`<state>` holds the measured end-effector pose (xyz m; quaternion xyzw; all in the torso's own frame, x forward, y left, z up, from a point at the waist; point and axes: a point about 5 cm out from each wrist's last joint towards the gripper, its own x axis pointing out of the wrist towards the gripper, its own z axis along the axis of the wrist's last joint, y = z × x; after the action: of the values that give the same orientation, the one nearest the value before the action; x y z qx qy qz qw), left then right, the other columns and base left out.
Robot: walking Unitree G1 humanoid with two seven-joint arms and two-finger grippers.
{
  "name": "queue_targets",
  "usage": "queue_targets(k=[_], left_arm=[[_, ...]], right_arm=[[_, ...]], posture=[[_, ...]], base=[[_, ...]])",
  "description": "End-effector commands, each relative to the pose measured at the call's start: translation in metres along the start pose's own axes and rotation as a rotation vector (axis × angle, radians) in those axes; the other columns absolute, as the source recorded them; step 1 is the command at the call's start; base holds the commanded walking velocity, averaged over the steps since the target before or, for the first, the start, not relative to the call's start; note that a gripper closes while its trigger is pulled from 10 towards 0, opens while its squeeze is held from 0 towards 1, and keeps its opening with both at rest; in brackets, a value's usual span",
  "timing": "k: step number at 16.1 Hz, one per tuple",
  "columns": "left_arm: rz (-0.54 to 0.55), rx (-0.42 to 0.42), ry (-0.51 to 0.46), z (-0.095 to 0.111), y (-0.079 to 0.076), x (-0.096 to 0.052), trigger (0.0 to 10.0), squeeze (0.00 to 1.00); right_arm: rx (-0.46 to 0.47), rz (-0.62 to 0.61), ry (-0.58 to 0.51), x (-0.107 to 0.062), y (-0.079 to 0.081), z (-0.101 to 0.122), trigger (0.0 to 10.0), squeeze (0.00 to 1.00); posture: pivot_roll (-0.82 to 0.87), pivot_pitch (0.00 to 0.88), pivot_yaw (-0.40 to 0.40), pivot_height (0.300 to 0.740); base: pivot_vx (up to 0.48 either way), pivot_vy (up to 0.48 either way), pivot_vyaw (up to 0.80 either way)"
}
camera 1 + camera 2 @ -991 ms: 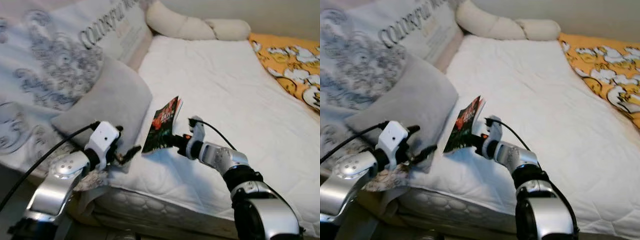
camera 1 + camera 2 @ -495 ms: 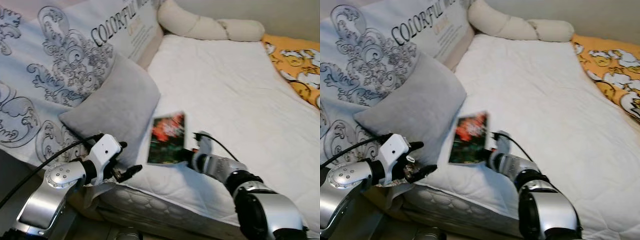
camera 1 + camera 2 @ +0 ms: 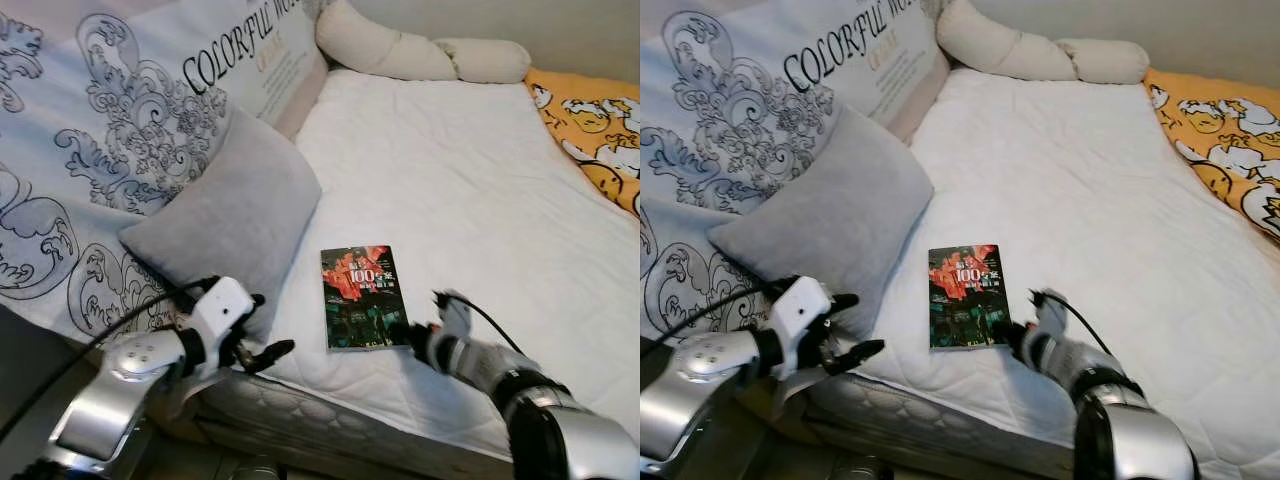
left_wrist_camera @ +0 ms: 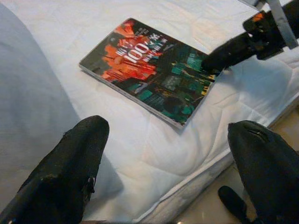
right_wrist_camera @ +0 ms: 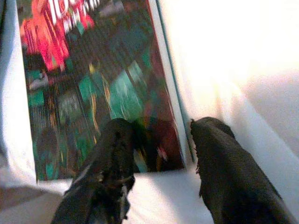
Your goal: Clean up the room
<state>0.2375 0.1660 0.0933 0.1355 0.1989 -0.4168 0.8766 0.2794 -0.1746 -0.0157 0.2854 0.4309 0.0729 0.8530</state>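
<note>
White quilted mattress (image 3: 470, 190) spreads before us, a grey pillow (image 3: 225, 215) against the printed fabric on our left. Our book (image 3: 360, 296), which stood tilted up in the right gripper (image 5: 161, 135) a second ago, now lies flat and face up on the mattress, just beside the pillow. That gripper's fingers have parted; one rests over the cover's near corner, the other on the sheet beside it. Our left gripper (image 3: 268, 345) hovers spread wide at the bed's edge.
</note>
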Motion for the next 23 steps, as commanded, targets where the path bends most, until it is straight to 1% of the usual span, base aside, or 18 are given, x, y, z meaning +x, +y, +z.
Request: queue_targets(k=[1,2,3,4,5,6,7,9,10,11,12,13,14,15,18,21,22,23], left_arm=[[0.009,0.013,0.0,0.001,0.002,0.001,10.0,0.14],[0.051,-0.008,-0.027,0.001,0.005,0.004,10.0,0.14],[0.107,-0.021,-0.047,0.001,0.009,0.009,10.0,0.15],[0.125,-0.026,-0.053,0.0,0.011,0.012,10.0,0.15],[0.119,-0.026,-0.053,0.0,0.01,0.013,10.0,0.15],[0.107,-0.021,-0.053,0.001,0.008,0.015,10.0,0.15],[0.105,-0.02,-0.053,0.001,0.008,0.015,10.0,0.14],[0.078,-0.007,-0.041,-0.002,0.005,0.015,10.0,0.14],[0.065,-0.006,-0.035,-0.003,0.004,0.014,10.0,0.15],[0.026,-0.001,-0.012,-0.006,0.002,0.012,10.0,0.14],[-0.003,0.0,0.004,-0.007,0.0,0.009,10.0,0.15],[-0.017,0.003,0.011,-0.008,0.0,0.008,10.0,0.15],[-0.05,0.008,0.028,-0.008,-0.001,0.004,10.0,0.15],[-0.056,0.015,0.038,-0.009,0.0,0.003,10.0,0.15],[-0.057,0.02,0.043,-0.009,0.001,0.001,10.0,0.15],[-0.055,0.027,0.051,-0.008,0.004,0.0,10.0,0.14],[-0.052,0.029,0.051,-0.008,0.005,0.0,10.0,0.14],[-0.049,0.03,0.052,-0.008,0.006,-0.001,10.0,0.14]], right_arm=[[0.0,0.003,0.014,-0.002,-0.003,-0.002,10.0,1.0],[0.003,0.026,-0.019,-0.006,-0.01,0.0,10.0,1.0],[-0.015,0.057,-0.043,-0.009,-0.014,-0.001,10.0,1.0],[-0.056,0.088,-0.042,-0.009,-0.012,-0.004,10.0,1.0],[-0.092,0.103,-0.04,-0.009,-0.01,-0.006,10.0,1.0],[-0.164,0.107,-0.059,-0.009,-0.007,-0.007,10.0,1.0],[-0.175,0.091,-0.078,-0.009,-0.007,-0.005,10.0,1.0],[-0.204,-0.035,-0.161,-0.006,-0.004,0.005,10.0,1.0],[-0.198,-0.057,-0.19,-0.005,-0.002,0.008,10.0,0.88],[-0.189,-0.099,-0.251,-0.003,0.005,0.017,10.0,0.0],[-0.181,-0.091,-0.269,-0.002,0.01,0.019,10.0,0.0],[-0.203,-0.097,-0.267,-0.002,0.012,0.019,10.0,0.0],[-0.365,-0.121,-0.203,0.004,0.02,0.011,10.0,0.0],[-0.438,-0.123,-0.121,0.01,0.024,0.0,10.0,0.0],[-0.446,-0.067,-0.076,0.016,0.036,-0.007,10.0,0.0],[-0.396,-0.026,-0.123,0.021,0.054,0.002,10.0,0.0],[-0.376,-0.012,-0.13,0.021,0.056,0.004,10.0,0.0],[-0.351,0.029,-0.134,0.021,0.061,0.005,10.0,0.0]], posture=[[0.17,0.0,0.004,0.74],[0.13,0.0,0.018,0.74],[0.11,0.0,0.025,0.74],[0.1,0.0,0.023,0.74],[0.1,0.0,0.021,0.74],[0.1,0.0,0.018,0.74],[0.1,0.0,0.018,0.74],[0.11,0.0,0.008,0.74],[0.11,0.0,0.006,0.74],[0.12,0.0,0.005,0.74],[0.13,0.0,-0.002,0.74],[0.13,0.0,-0.006,0.74],[0.14,0.0,-0.006,0.74],[0.14,0.0,-0.006,0.74],[0.15,0.0,-0.004,0.74],[0.15,0.0,0.001,0.74],[0.16,0.0,0.001,0.74],[0.15,0.0,0.002,0.74]], base=[[0.0,0.0,0.0],[0.0,0.0,0.0],[0.0,0.0,0.0],[0.0,0.0,0.0],[0.0,0.0,0.0],[0.0,0.0,0.0],[0.0,0.0,0.0],[0.0,0.0,0.0],[0.0,0.0,0.0],[0.0,0.0,0.0],[0.0,0.0,0.0],[0.0,0.0,0.0],[0.0,0.0,0.0],[0.0,0.0,0.0],[0.0,0.0,0.0],[0.0,0.0,0.0],[0.0,0.0,0.0],[0.0,0.0,0.0]])
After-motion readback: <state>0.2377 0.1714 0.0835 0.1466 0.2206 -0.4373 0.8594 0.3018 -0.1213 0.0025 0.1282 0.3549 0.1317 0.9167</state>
